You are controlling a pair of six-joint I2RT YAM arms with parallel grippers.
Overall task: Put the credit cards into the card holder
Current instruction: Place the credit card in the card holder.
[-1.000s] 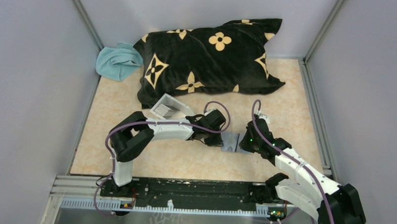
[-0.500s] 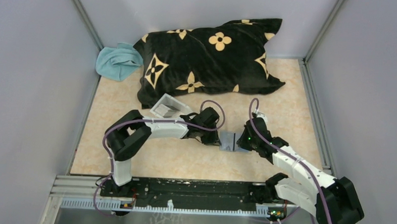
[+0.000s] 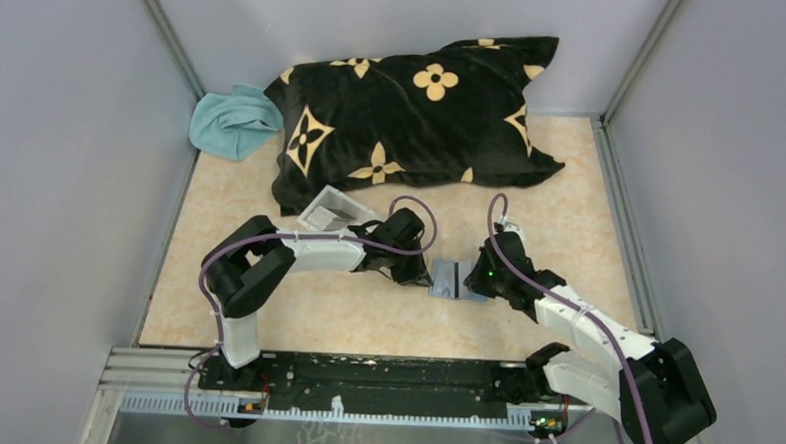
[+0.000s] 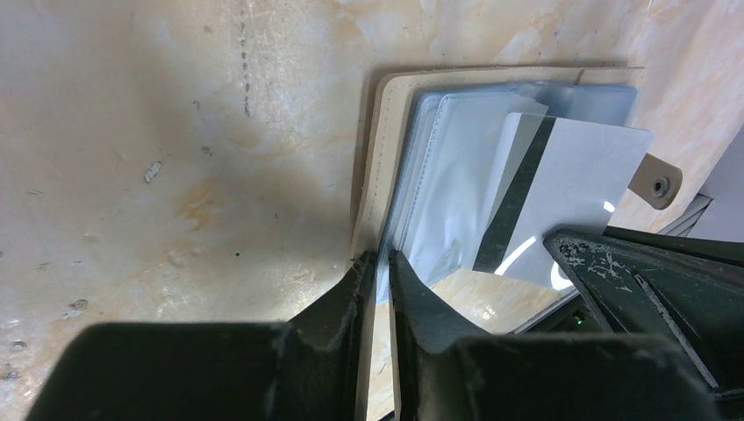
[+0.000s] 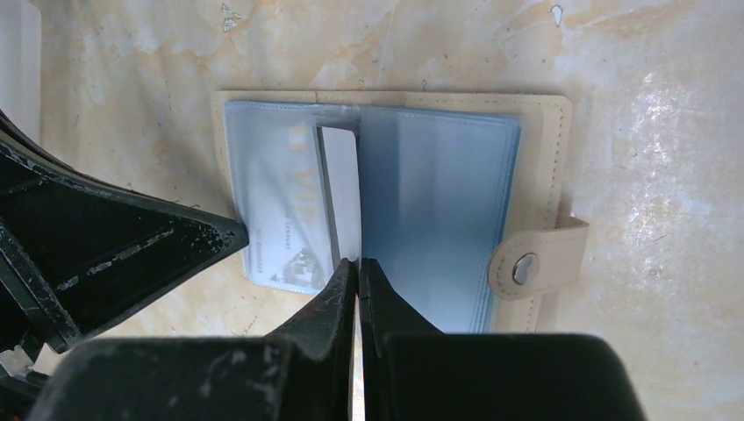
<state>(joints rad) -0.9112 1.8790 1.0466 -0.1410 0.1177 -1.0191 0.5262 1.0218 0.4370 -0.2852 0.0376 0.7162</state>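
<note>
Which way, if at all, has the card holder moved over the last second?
Yes. In the top view the card holder has slid slightly to the left, judged against the black pillow, which lies unchanged.

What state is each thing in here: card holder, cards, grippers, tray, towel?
Card holder: open, flat on the table, snap tab undone.
Striped card: held on edge over the pockets.
Second card: tucked in a clear pocket.
Left gripper: shut on the card holder's edge.
Right gripper: shut on the striped card.
Tray: on the table, contents unclear.
Towel: crumpled in the far corner.
</note>
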